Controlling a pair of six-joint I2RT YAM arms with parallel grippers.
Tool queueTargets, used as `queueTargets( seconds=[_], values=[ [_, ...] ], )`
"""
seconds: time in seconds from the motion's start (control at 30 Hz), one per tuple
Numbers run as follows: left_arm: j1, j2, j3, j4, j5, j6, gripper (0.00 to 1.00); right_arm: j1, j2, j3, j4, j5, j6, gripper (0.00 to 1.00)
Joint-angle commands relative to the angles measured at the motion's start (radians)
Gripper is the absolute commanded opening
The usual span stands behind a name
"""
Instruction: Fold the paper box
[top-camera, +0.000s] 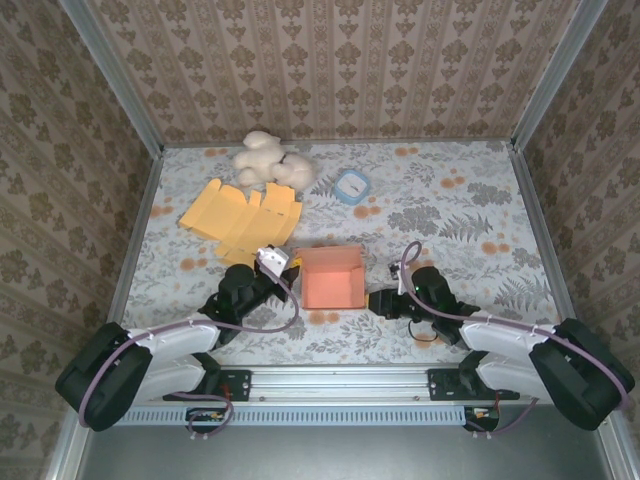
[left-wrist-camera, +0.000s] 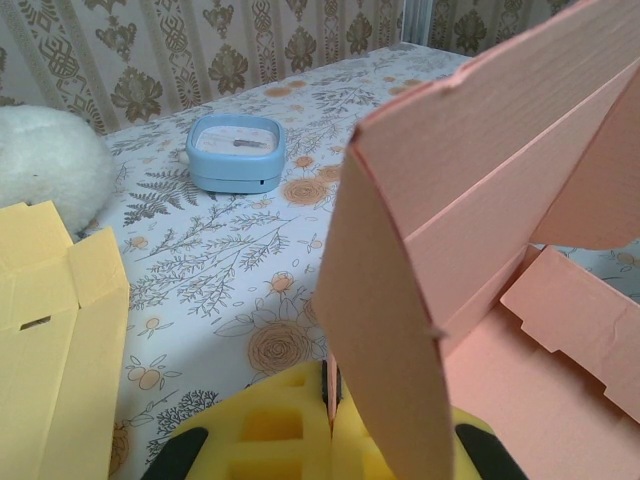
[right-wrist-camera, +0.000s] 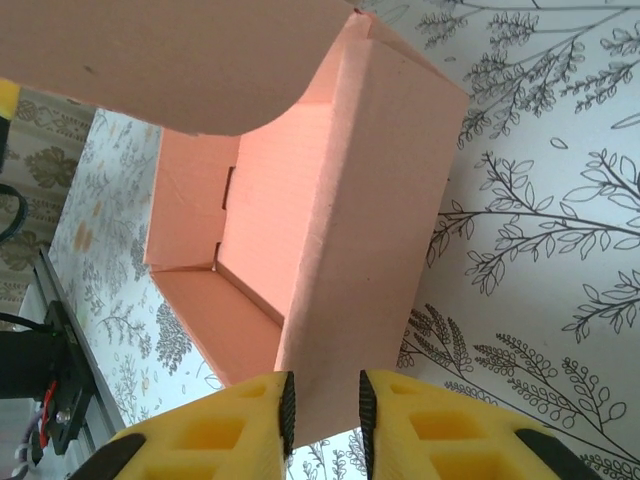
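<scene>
Two grippers on one box, basically. The paper box (top-camera: 332, 277) sits open side up around the middle of the table (top-camera: 470, 220), salmon pink and partly folded, right between the two arm tips.

The left gripper (left-wrist-camera: 330, 405) is at the box's left side and clamped down hard. On its wrist cam the yellow pads are squeezed together with the edge of an upright box panel pinched in the seam between them.

The right gripper (right-wrist-camera: 323, 395) is on the opposite side. Its two fingers straddle the right wall, one inside the box and one outside, but the pads are still part open around the cardboard, so I wouldn't call that a grasp yet.

Other stuff further back on the table: a flat yellow cardboard sheet (top-camera: 240, 215), a white plush toy (top-camera: 270, 162) behind it, and a little blue container (top-camera: 352, 186) beside the toy, all apart from the box.
</scene>
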Motion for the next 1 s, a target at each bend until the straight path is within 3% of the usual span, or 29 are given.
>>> queueTargets(
  seconds=[0.0,0.2,0.6,0.97],
  values=[
    [-0.010,0.012,0.004,0.002,-0.007,-0.029,0.00,0.011,0.027,0.036,0.043,0.006,-0.022,0.26],
    [-0.019,0.040,0.007,0.018,-0.011,-0.032,0.00,0.022,0.063,0.041,0.076,0.007,-0.016,0.28],
    [-0.024,0.053,0.005,0.025,-0.027,-0.029,0.00,0.036,-0.029,0.031,-0.001,0.055,-0.020,0.29],
    [-0.037,0.052,0.003,0.027,-0.042,-0.032,0.00,0.050,0.076,0.026,0.063,0.053,-0.012,0.28]
  ],
)
